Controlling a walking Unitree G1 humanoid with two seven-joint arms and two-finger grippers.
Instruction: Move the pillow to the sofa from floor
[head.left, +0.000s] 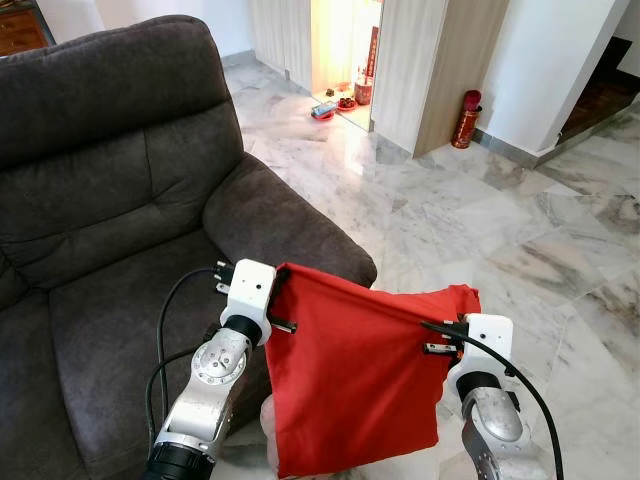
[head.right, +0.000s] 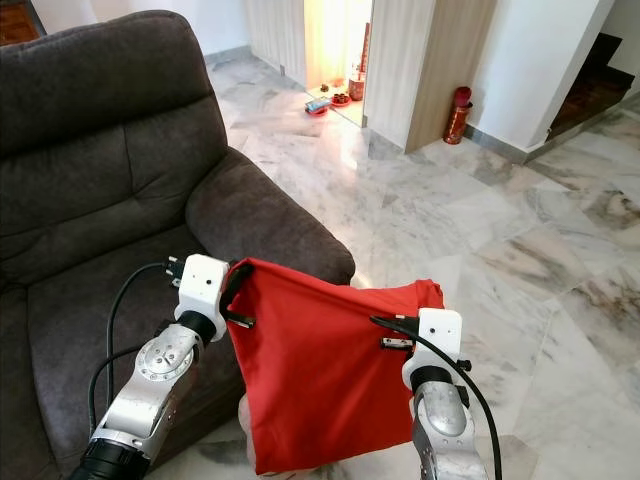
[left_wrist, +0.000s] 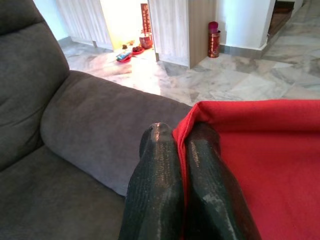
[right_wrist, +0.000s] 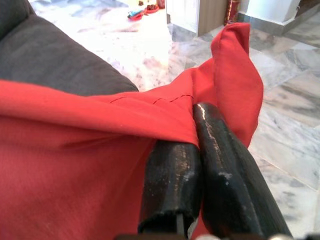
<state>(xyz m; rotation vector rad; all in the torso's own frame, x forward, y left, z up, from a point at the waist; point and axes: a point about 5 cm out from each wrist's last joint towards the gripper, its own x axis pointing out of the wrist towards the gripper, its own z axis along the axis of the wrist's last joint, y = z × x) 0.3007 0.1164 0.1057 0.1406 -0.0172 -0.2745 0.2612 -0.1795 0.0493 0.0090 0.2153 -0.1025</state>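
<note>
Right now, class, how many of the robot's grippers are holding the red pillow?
2. The left gripper pinches the red pillow's upper corner beside the sofa armrest; the right gripper pinches the opposite upper corner, over the marble floor.

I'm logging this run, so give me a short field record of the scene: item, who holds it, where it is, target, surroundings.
item: red pillow, limp, hanging like cloth
left tool: shut on its upper left corner
right tool: shut on its upper right corner
position: lifted, beside the sofa armrest
target: dark grey sofa, seat bare
floor: marble tiles
background: red cylinder by the wall
</note>
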